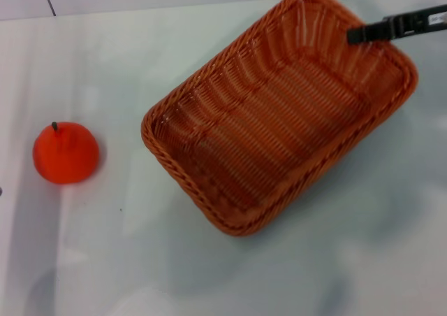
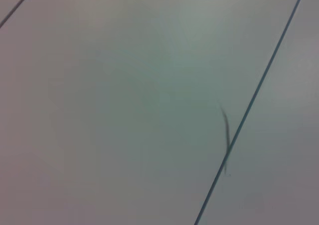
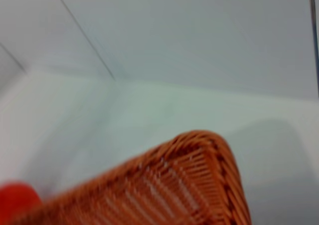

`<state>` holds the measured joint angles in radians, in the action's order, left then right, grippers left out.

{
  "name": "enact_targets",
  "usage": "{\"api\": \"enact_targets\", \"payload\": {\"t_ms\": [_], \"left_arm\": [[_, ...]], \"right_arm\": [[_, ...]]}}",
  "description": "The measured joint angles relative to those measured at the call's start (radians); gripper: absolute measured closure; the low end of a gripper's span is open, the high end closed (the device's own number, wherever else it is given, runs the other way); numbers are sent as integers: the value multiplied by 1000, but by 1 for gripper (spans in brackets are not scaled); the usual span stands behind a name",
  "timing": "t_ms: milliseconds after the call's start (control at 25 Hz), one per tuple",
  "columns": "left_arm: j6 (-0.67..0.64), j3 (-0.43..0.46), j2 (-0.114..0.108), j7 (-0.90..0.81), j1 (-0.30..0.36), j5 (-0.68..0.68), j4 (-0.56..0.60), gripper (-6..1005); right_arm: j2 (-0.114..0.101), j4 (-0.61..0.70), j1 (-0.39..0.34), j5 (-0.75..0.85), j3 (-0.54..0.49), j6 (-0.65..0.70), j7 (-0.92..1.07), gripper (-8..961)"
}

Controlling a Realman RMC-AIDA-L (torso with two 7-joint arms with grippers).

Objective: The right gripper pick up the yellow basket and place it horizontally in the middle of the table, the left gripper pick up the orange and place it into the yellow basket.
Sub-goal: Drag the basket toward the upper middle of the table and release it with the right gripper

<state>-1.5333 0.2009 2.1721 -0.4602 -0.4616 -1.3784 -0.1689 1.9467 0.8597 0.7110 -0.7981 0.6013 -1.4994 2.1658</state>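
So the right gripper (image 1: 357,34) is poking in over the far right corner of the orange-brown basket (image 1: 279,113), dark tip on the rim there. Can't tell if it's clamped on the weave or not; its own wrist view only shows the basket's corner and no fingers. The left gripper isn't in any view, its camera just looks at a blank surface with seam lines.

The basket sits on the table (image 1: 209,274) at a diagonal, open side up, nothing in it. My guess is it's light and fairly stiff, woven sides with a bit of give, so the braided rim is the spot to pinch.

The orange (image 1: 66,152) sits well apart from the basket, off its near left corner, stem up. Looks small and round, probably rolls if nudged. Nothing lies between it and the basket.
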Motion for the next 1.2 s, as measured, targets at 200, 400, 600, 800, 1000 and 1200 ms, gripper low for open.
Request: {"api": "enact_targets", "payload": {"t_ms": [200,400,600,800,1000,1200], "left_arm": [[1,0,-1,0,-6,4,0,77],[11,0,-2,0,-12,4,0,76],[15,0,-2,0,-16,4,0,77],[18,0,-3,0,-25,2,1,77],[25,0,-3,0,-34,0,1,77],[36,0,-3,0,-37,-1,2,76]], "right_arm": [[-2,2,-45,-149,-51,-21,-1,758],[2,-29,-58,-223,-103,-7,-1,758],[10,-120,-70,-320,-148,52,-19,758],[25,-260,-75,-432,-150,143,-91,758],[69,-329,-77,-497,-150,240,-128,759],[116,-399,-80,-566,-150,333,-157,759]]}}
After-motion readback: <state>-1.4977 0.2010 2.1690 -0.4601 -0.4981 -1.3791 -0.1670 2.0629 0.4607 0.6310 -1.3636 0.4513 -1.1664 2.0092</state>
